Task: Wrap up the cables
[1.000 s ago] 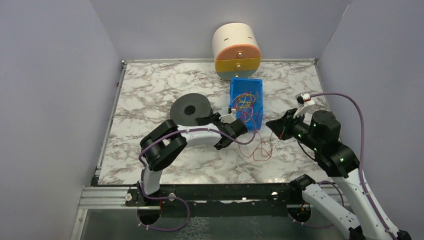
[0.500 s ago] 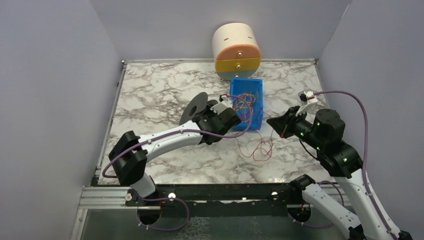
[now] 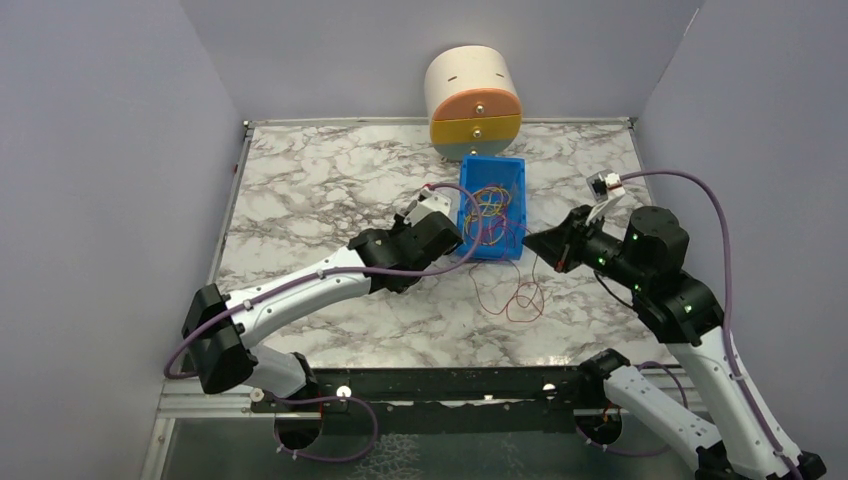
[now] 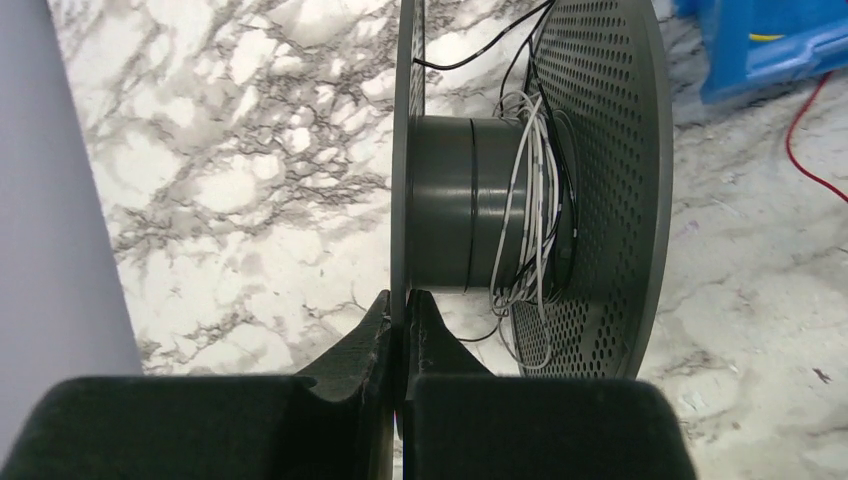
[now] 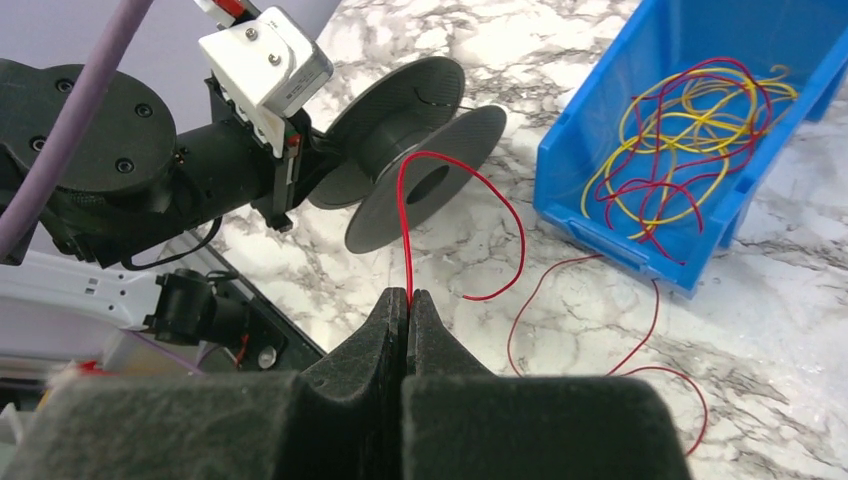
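**Grippers clamped on spool and red wire: contents of the workspace**

Left gripper [image 4: 403, 300]: jaws pinched tight on the thin rim of one flange of the black spool [image 4: 470, 200], which is tilted up on edge. Wound on the hub: a loose bundle of thin white and black wires [image 4: 530, 200]. The far flange is perforated.

Right gripper [image 5: 408, 297]: jaws closed on the red cable [image 5: 404, 230]. From the grip, the cable rises in front of the spool's open hub, arcs over and drops back. Further slack lies in loose loops on the marble table [image 3: 300, 190], just beside the near wall of the blue bin [image 5: 600, 215].

Blue bin: open-topped; holds a tangle of yellow and red wires [image 5: 690, 130].

Round cream cabinet [image 3: 473, 95]: stands at the table's far edge, behind the bin. Its orange and yellow drawer fronts are closed, so the contents are hidden.
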`<state>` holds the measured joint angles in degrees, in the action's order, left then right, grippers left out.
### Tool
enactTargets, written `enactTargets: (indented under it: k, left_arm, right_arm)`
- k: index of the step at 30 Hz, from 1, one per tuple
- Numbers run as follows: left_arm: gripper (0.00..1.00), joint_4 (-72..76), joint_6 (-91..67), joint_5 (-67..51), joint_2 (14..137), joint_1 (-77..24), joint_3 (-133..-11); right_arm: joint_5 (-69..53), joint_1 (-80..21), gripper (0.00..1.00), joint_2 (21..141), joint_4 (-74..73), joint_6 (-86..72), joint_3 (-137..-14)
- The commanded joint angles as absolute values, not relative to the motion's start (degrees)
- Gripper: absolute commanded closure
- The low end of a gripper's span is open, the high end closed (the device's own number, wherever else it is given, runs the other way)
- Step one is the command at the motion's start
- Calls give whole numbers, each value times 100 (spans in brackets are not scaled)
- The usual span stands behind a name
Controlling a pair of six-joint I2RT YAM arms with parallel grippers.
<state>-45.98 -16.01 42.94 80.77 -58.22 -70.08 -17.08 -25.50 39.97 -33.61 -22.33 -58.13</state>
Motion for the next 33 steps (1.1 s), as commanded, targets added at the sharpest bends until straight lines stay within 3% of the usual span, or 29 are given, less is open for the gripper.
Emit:
enactTargets:
  k: [1,17,26,33]
  left_arm:
    - [100,-4623,-2034,3874,7688,-5821,-7096]
    - [100,-4365,-2632,2964,7030,-5739,-6535]
    - [100,-4055,-2742,2652,6944,-5707,-6222]
    - [84,-4002,-2744,2622,6902,-5663,-6103]
  right_arm:
    - [-2352,-2539,99,4112,-3010,-2396,-5971]
    - [-3815,-2540,99,4341,-1857,-3297,-5682]
    - [-3898,-2543,99,4412,-1622,-3529,-5634]
    - [-4175,-2544,99,4473,-1140,-3936,-5414]
